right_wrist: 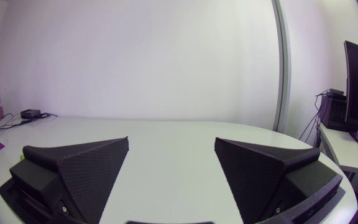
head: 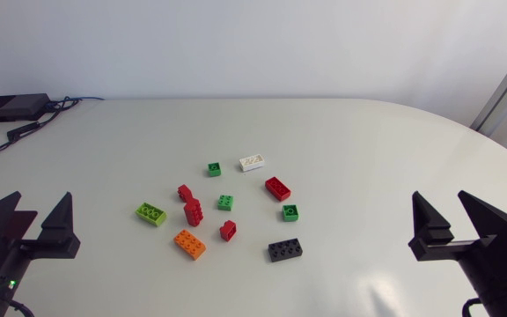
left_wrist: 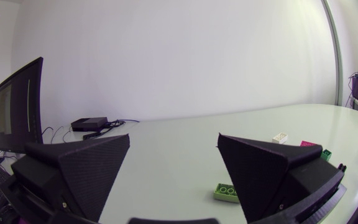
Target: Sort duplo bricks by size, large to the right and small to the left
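Observation:
Several duplo bricks lie scattered mid-table. The large ones are a lime brick point(head: 150, 214), an orange brick point(head: 189, 244), a black brick point(head: 285, 250), two red bricks point(head: 278, 188) and a white brick point(head: 253, 161). Among them are small green bricks point(head: 214, 168) point(head: 225, 202) point(head: 290, 212) and small red pieces point(head: 184, 192) point(head: 192, 212) point(head: 228, 231). My left gripper point(head: 40, 207) is open at the near left, well short of the bricks. My right gripper point(head: 441, 207) is open at the near right, also apart from them. Beside the left gripper point(left_wrist: 173, 140) lies the lime brick point(left_wrist: 226, 193), with the white brick point(left_wrist: 280, 137) farther ahead. Nothing sits between the fingers of the right gripper point(right_wrist: 171, 142).
A black box point(head: 11, 107) with cables sits at the table's far left corner; in the left wrist view the box point(left_wrist: 89, 123) lies far ahead. Bare white tabletop point(head: 368, 150) surrounds the brick cluster on both sides.

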{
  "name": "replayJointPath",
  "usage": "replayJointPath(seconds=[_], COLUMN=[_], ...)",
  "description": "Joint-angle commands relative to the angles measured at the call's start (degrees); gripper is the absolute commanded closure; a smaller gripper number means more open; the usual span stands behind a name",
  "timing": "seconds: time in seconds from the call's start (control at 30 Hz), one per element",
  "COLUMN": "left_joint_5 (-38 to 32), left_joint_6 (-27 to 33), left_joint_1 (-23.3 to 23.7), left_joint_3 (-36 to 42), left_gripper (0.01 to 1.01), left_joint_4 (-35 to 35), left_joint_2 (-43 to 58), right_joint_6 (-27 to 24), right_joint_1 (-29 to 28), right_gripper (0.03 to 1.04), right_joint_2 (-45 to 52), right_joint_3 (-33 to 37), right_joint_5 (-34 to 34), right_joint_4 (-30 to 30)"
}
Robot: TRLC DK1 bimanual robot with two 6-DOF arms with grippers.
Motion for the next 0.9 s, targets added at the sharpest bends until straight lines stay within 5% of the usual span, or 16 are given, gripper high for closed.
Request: replayJointPath(seconds=[0.0,0.87], left_joint_5=[-0.10,-0.36], left_joint_6=[0.95,0.69], left_joint_1=[-0.46,-0.90], left_joint_3=[-0.97,-0.44], left_gripper=[0.044,0.054], left_joint_4=[-0.12,-1.00], left_joint_2=[-1.04,-0.87], right_joint_6=[1.11,0.85], right_joint_1=[0.05,-0.04], right_gripper=[0.07,0.07], right_joint_2=[-0.49,4.96], right_joint_3=[-2.28,-1.41], right_joint_5=[0.17,-1.23], right_joint_4=[-0.58,-1.90])
